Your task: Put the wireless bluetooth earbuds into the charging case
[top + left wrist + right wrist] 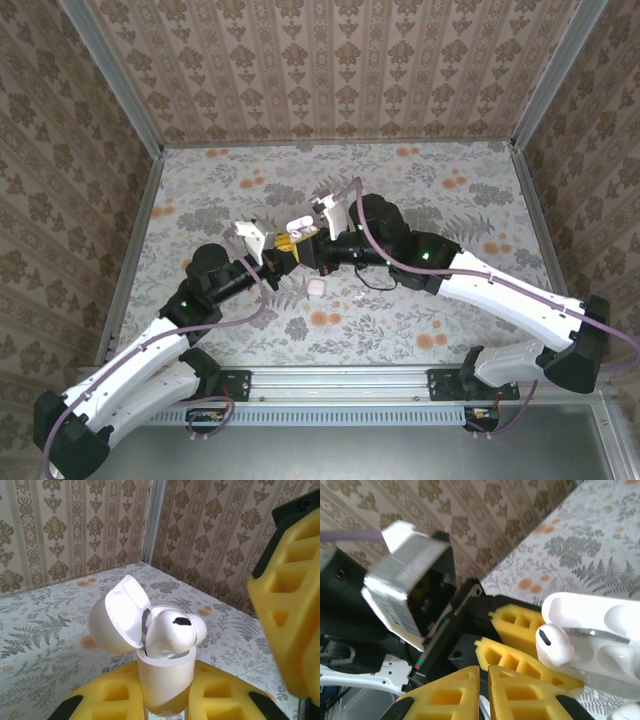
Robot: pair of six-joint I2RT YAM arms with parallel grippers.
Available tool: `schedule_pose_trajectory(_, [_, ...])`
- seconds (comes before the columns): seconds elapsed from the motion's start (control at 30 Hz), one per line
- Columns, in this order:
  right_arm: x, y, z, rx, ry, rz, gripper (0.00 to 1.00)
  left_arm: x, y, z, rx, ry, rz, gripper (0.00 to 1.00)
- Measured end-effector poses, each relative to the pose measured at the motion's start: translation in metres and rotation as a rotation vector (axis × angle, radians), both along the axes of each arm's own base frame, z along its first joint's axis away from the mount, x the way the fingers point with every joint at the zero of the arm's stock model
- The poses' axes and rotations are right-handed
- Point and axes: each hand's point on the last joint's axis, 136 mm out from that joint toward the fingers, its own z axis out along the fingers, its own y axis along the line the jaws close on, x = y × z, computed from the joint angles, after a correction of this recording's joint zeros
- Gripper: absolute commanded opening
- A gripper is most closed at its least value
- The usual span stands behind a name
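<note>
Left tool (164, 702) pinches the open-lidded charging case (165, 680). One earbud (172, 632) protrudes from it. Right tool (484, 672), alongside, has its fingers pressed together.

Can see the lower half of the charging case (165, 680), wedged between the yellow pads (107, 700) of the left gripper (166, 705). Cannot see the earbud (172, 632) stem, sunk inside. Cannot place the blurred yellow block (287, 605) cropped at the right edge.

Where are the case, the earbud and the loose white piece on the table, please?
case (165, 680), left wrist view, on its body below the rim.
earbud (170, 632), left wrist view, on its rounded head.
white piece (317, 288), top view, on its middle.
</note>
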Motion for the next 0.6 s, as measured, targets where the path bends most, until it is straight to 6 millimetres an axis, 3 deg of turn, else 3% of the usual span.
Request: schedule_pose_trajectory(0.6, [0.016,-0.005,-0.007,-0.006,0.022,-0.037,0.12,-0.003,-0.001,0.003,-0.004,-0.013,-0.021,0.00])
